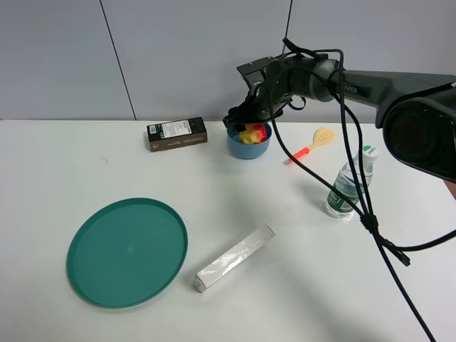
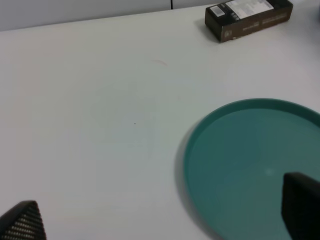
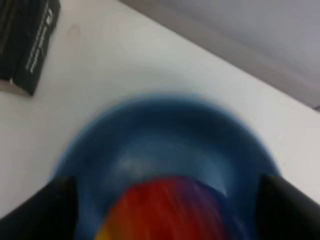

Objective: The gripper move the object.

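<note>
The rainbow ball point(image 1: 253, 133) lies in the blue bowl point(image 1: 248, 149) at the back of the table. My right gripper point(image 1: 242, 118) reaches down onto the bowl from the right. In the right wrist view its dark fingers point(image 3: 42, 207) stand wide apart on either side of the ball point(image 3: 165, 212), over the blurred bowl point(image 3: 165, 145); the gripper point(image 3: 165, 200) is open around the ball. My left gripper point(image 2: 160, 215) is open and empty above the table by the green plate's edge. The left arm does not show in the exterior view.
A green plate point(image 1: 128, 251) lies front left. A black box point(image 1: 177, 133) lies left of the bowl. A silver box point(image 1: 235, 258) lies front centre. A water bottle point(image 1: 349, 185) stands on the right and a yellow spoon point(image 1: 315, 144) lies behind it. Black cables point(image 1: 370, 214) hang across the right side.
</note>
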